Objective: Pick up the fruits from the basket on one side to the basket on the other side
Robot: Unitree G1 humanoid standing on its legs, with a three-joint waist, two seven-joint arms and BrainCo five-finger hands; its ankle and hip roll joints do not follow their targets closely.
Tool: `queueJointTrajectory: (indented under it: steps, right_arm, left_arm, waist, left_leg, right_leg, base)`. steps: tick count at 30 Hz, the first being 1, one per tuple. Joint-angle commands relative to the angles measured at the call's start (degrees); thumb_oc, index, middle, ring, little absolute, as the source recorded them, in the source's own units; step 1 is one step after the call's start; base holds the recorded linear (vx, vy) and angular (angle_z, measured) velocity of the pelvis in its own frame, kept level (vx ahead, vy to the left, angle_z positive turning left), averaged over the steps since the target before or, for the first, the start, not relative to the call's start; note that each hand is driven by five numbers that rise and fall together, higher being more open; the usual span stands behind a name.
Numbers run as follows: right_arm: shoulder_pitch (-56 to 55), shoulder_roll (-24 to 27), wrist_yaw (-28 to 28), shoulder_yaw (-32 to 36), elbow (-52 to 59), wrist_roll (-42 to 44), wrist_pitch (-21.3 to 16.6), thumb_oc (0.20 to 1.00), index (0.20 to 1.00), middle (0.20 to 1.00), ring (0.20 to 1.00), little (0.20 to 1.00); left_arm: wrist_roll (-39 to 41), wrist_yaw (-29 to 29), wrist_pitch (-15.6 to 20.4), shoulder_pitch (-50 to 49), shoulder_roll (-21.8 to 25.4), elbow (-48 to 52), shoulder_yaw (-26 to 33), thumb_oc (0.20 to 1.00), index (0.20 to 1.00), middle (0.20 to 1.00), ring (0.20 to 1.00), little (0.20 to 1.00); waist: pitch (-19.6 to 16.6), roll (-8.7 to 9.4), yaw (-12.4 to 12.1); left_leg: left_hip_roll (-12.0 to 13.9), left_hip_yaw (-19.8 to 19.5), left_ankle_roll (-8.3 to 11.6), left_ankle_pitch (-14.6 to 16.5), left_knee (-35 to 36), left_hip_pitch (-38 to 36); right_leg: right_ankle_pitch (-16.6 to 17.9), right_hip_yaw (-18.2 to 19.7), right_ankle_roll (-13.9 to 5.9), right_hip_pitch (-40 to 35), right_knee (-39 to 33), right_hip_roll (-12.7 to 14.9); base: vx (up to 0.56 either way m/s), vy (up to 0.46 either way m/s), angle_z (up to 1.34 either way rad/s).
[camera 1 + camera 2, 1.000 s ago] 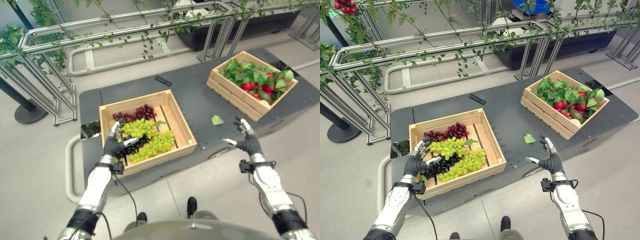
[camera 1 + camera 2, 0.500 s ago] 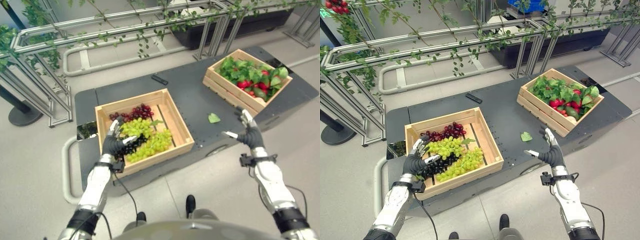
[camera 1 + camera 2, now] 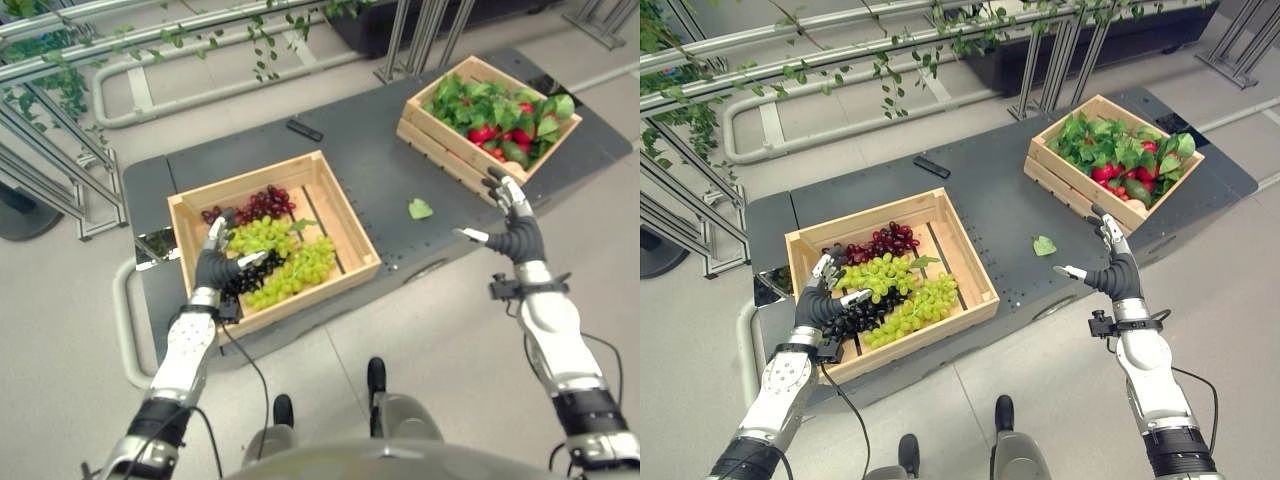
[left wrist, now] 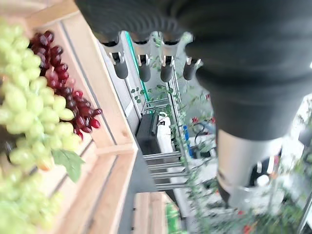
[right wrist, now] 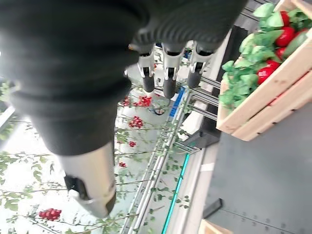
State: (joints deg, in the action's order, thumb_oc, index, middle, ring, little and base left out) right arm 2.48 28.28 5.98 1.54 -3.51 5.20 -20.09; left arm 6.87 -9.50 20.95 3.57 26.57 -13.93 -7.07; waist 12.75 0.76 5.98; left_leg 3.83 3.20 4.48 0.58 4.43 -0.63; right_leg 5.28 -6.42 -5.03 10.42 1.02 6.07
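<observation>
Hovering spread left hand over grapes, holding nothing

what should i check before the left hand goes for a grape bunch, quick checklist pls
1. Left hand open: ok, fingers straight over the near-left corner of the grape crate.
2. Left hand holding nothing: ok.
3. Fruit within reach: ok, black grapes and green grapes lie right beside the fingers.
4. Right hand free to receive: ok, open and holding nothing, raised near the front of the second crate.
5. Room in the second crate: cannot tell, leaves and red fruit cover its contents.
6. Path between crates: a loose leaf lies on the dark platform, no real obstacle.
</observation>
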Motion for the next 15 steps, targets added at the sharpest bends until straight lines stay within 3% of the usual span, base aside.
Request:
queueJointTrajectory:
  steps: [1, 4, 11, 15]
  right_arm:
    - [2.5, 2.1, -0.6, 0.4, 7.2, 0.1, -3.1, 1.000, 1.000, 1.000, 1.000, 1.000]
    - [2.6, 2.8, -1.5, 0.5, 8.9, 0.0, -2.6, 1.000, 1.000, 1.000, 1.000, 1.000]
    - [3.8, 5.1, -5.4, 1.0, 15.2, 1.0, -0.9, 1.000, 1.000, 1.000, 1.000, 1.000]
    - [3.2, 5.1, -7.1, 1.3, 17.9, 1.3, -0.3, 1.000, 1.000, 1.000, 1.000, 1.000]
  left_arm:
    - [-5.8, -2.6, 0.1, 4.7, 3.1, 4.0, 3.1, 1.000, 1.000, 1.000, 1.000, 1.000]
    - [-7.8, -2.2, -1.4, 6.2, 4.7, 4.6, 3.1, 1.000, 1.000, 1.000, 1.000, 1.000]
    - [-17.3, -1.2, -8.7, 15.3, 10.6, 1.7, 2.7, 1.000, 1.000, 1.000, 1.000, 1.000]
    - [-22.4, -2.5, -13.2, 21.9, 11.0, -2.7, 1.1, 1.000, 1.000, 1.000, 1.000, 1.000]
  waist:
    - [1.0, 1.29, 0.6]
    - [2.0, 1.02, 0.7]
    - [5.7, 0.82, 1.9]
    - [7.2, 0.97, 2.7]
  left_leg:
    - [-2.7, 0.5, -2.28, -0.8, -0.9, 2.6]
    - [-2.9, 0.7, -2.26, -0.9, -1.6, 4.2]
    - [-2.8, 2.2, -2.39, 0.0, -5.3, 8.5]
    - [-2.8, 2.5, -2.36, 0.0, -5.6, 9.4]
  right_leg:
    - [-8.5, 1.7, -1.34, 3.2, 13.0, -2.3]
    - [-8.1, 2.1, -1.33, 4.6, 13.0, -2.4]
    - [-7.5, 4.5, -1.08, 9.5, 15.2, -3.0]
    - [-7.7, 4.8, -0.89, 10.9, 15.8, -3.1]
  base:
    - [-0.06, 0.013, -0.05]
    - [-0.06, 0.011, -0.09]
    - [-0.02, 0.015, -0.17]
    - [-0.01, -0.006, -0.06]
